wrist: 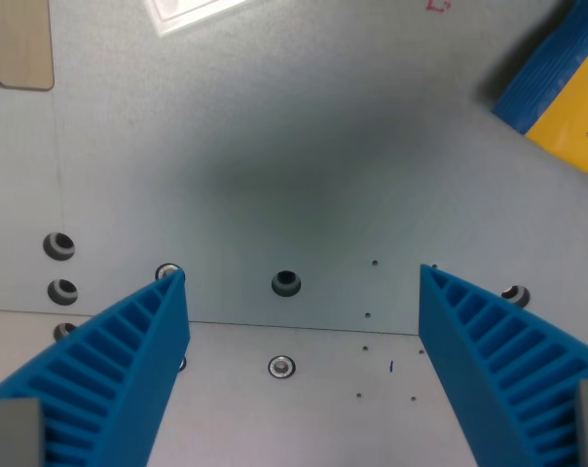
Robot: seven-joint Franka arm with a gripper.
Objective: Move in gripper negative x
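In the wrist view my gripper [302, 274] is open and empty. Its two blue ribbed fingers reach up from the bottom corners, the left fingertip [167, 292] and the right fingertip [438, 284] wide apart. Between and under them lies a grey metal plate [275, 156] with nothing held. The gripper casts a soft shadow on the plate.
A blue and yellow box [567, 88] lies at the top right corner. A tan rounded tab [21, 44] is at the top left. Bolt holes and screws dot the plate, one [286, 283] between the fingers. A seam [294, 327] crosses the plate.
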